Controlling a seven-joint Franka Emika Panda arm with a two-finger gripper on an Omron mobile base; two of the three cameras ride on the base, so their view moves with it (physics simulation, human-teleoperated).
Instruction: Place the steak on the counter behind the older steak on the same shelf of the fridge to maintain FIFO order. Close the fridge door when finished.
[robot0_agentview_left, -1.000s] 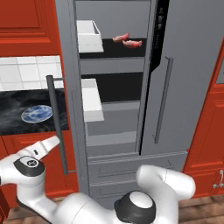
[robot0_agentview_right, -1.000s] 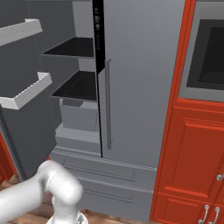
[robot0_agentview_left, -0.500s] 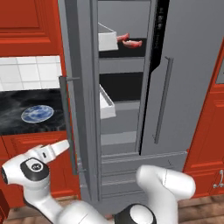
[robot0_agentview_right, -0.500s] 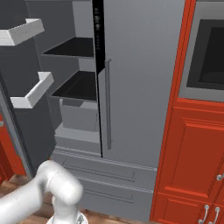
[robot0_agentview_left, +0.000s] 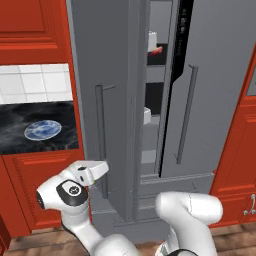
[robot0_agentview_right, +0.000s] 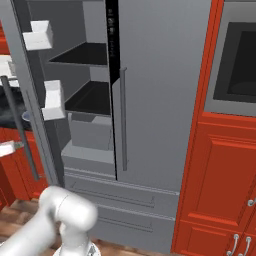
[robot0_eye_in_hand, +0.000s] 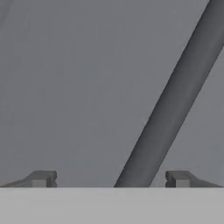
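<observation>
The fridge (robot0_agentview_left: 215, 75) (robot0_agentview_right: 160, 75) has its left door (robot0_agentview_left: 105, 60) swung partly shut, leaving a wide gap. Through that gap a sliver of red-pink steak (robot0_agentview_left: 157, 50) lies on the upper black shelf (robot0_agentview_right: 85, 54); I cannot tell which steak it is. My gripper (robot0_agentview_left: 102, 167) (robot0_eye_in_hand: 110, 178) is low on the outside of the left door, beside the bottom of its bar handle (robot0_agentview_left: 100, 135) (robot0_eye_in_hand: 170, 100). It is open and holds nothing. In the hand view the handle crosses slantwise between the two tips, against the grey door.
The black counter (robot0_agentview_left: 15, 137) lies left of the fridge with a blue plate (robot0_agentview_left: 42, 129) on it. White door bins (robot0_agentview_right: 39, 35) (robot0_agentview_right: 52, 100) stick out of the left door. Red cabinets and a wall oven (robot0_agentview_right: 240, 65) flank the fridge on the right.
The left fridge door has swung partway towards shut; the opening is still wide, but in the left base view most of the shelf is hidden. My hand followed the door to the right.
</observation>
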